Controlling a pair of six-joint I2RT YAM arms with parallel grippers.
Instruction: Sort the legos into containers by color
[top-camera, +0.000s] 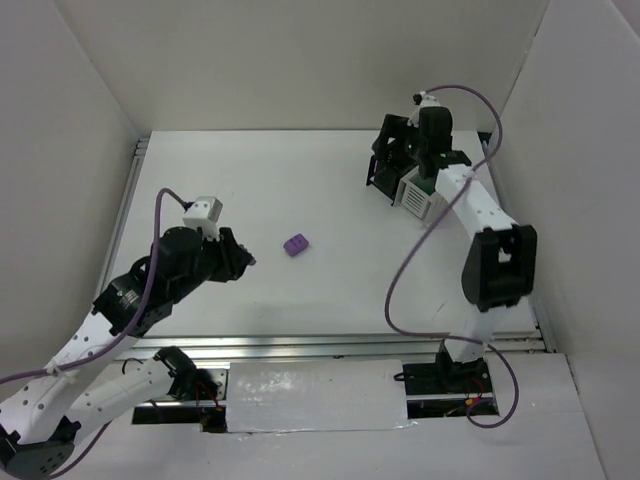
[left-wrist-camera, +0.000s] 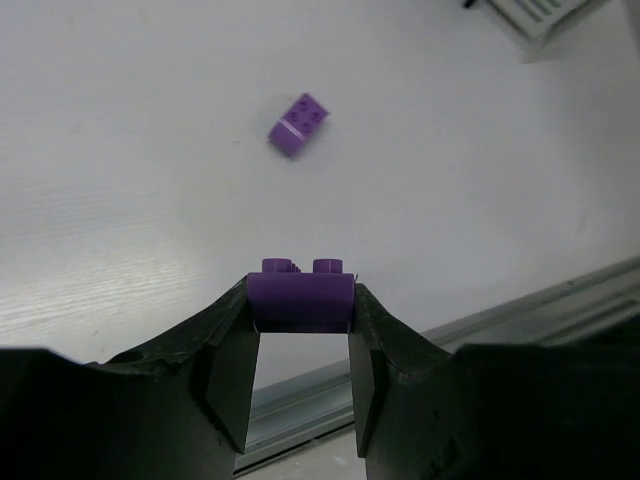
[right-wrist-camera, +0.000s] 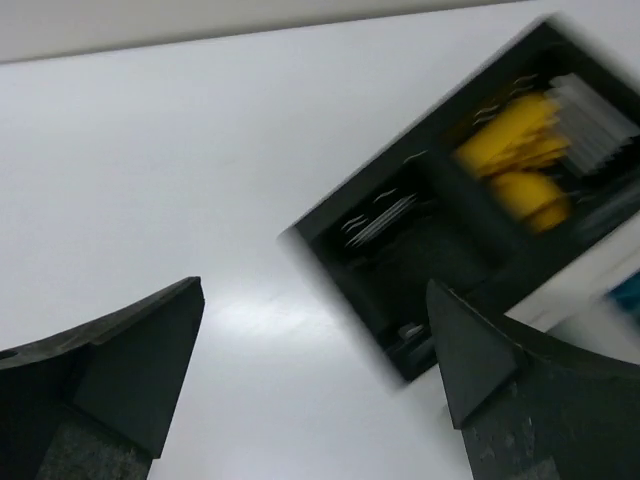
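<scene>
My left gripper (top-camera: 243, 259) is shut on a purple brick (left-wrist-camera: 300, 300), held studs-up between the fingertips above the table. A second purple brick (top-camera: 296, 245) lies loose on the table just right of it and also shows in the left wrist view (left-wrist-camera: 299, 125). My right gripper (top-camera: 393, 142) is open and empty at the far right, over the black bin (right-wrist-camera: 440, 240). Yellow bricks (right-wrist-camera: 520, 150) lie inside that bin. The white bin (top-camera: 420, 196) stands against the black one, partly hidden by the right arm.
White walls enclose the table on the left, back and right. A metal rail (top-camera: 330, 347) runs along the near edge. A corner of the white bin (left-wrist-camera: 540, 12) shows at the top right of the left wrist view. The right arm's cable (top-camera: 400, 280) loops over the table's right side.
</scene>
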